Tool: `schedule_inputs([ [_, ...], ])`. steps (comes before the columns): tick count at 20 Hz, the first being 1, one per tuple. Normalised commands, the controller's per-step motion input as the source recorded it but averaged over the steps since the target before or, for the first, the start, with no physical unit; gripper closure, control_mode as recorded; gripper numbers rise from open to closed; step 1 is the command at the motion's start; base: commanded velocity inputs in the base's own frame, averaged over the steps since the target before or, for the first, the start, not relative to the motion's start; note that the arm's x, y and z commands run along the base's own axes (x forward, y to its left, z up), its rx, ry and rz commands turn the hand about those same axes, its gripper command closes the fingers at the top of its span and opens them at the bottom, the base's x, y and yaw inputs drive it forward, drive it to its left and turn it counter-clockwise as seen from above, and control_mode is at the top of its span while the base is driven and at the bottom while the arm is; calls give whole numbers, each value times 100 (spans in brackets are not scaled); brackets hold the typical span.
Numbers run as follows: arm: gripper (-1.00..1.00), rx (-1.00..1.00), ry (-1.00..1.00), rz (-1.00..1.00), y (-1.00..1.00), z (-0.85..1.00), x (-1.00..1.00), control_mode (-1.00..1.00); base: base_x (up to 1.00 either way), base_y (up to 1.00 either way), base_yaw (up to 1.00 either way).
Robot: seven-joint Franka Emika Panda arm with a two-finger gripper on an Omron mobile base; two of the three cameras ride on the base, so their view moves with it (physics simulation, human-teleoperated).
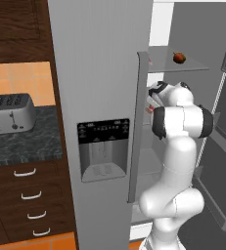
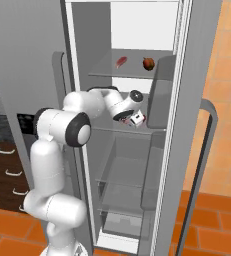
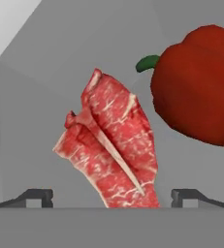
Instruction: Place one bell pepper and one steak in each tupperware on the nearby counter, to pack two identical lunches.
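Observation:
Inside the open fridge, a steak (image 2: 121, 62) and a bell pepper (image 2: 148, 63) lie side by side on the upper glass shelf (image 2: 107, 73). The bell pepper (image 1: 179, 57) also appears in the left base view. My gripper (image 2: 136, 119) reaches into the fridge, a little below that shelf and over a second steak with a second bell pepper beside it. In the hand view this second steak (image 3: 111, 140) stands in the middle and the second bell pepper (image 3: 198, 82) at upper right. The gripper (image 3: 112, 197) is open, its fingertips (image 3: 36, 196) wide on either side of the steak's lower end. The tupperware is out of view.
The closed grey fridge door (image 1: 100, 97) with its dispenser stands left of the arm. Left of it runs the black counter (image 1: 16, 141) with a toaster (image 1: 9, 113) over drawers. The open door (image 2: 197, 125) is on the right, with lower shelves (image 2: 127, 172) beneath the hand.

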Motion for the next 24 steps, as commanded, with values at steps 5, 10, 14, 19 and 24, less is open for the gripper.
schedule_inputs([
  [5, 100, 0, 0, 0, -7, -3, 17, -100, 0, 0, 0],
  [10, 100, 0, 0, 0, -1, 0, 11, -100, 0, 0, 0],
  [14, 100, -2, 0, 11, 19, -4, -71, -100, 0, 0, 0],
  [19, 100, -19, -15, 25, 45, 3, -100, -100, 0, 0, 0],
  [24, 100, -25, -24, 17, 26, 49, -100, -100, 0, 0, 0],
])
